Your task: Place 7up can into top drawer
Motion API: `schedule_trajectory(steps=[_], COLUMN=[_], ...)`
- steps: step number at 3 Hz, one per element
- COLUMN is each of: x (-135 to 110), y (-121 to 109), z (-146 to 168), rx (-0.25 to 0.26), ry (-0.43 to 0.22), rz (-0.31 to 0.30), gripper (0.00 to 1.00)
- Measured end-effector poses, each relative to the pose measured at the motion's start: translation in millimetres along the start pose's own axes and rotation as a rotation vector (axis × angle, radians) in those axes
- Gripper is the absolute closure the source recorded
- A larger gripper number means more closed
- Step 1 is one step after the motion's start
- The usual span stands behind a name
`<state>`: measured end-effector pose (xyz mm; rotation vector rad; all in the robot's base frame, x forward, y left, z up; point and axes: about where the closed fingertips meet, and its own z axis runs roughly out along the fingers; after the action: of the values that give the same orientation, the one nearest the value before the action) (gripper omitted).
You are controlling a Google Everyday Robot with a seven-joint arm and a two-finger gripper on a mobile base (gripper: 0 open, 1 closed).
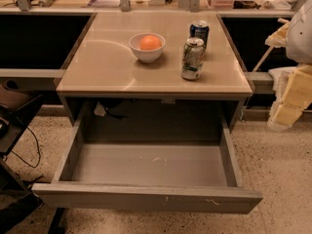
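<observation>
Camera view, looking down on table front. Gripper (287,104) sits at the far right edge, off the table's right side, level with the tabletop front corner and above the speckled floor (278,169). It is partly cut off by the frame. Only pale yellow blocky parts and a white housing above them show. Spread or pressed together: cannot tell. It holds nothing that can be seen and is apart from the cans.

Left edge: dark furniture (14,116) with a cable, cut off, shape unclear. Back ledge beyond the table: clutter, too indistinct to name. Under the tabletop, in shadow behind the drawer: a small white item and a dark cord (109,113), hard to make out.

Count:
- Cans, two. 7up can (193,58) upright on the table (97,67), right of centre, near the front edge. Dark blue can (199,31) upright just behind it, apart.
- Bowl, one. White bowl (146,55), left of the cans, mid-table.
- Orange fruit (150,43), one, inside the bowl.
- Drawer, one. Top drawer (146,197) pulled well out below the tabletop, grey floor bare, faint pale scuffs on floor and front panel.
</observation>
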<state>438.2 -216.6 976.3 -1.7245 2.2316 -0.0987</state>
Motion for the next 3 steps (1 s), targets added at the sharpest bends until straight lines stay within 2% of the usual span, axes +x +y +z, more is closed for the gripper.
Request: schedule_trajectory(steps=[2, 3], x=[-1.1, 0.6], y=[-4.7, -28.5], z=[-0.6, 3.4], rx=[0.012, 0.030], ry=[-0.016, -0.115], rz=[0.001, 0.019], gripper=[0.00, 0.00])
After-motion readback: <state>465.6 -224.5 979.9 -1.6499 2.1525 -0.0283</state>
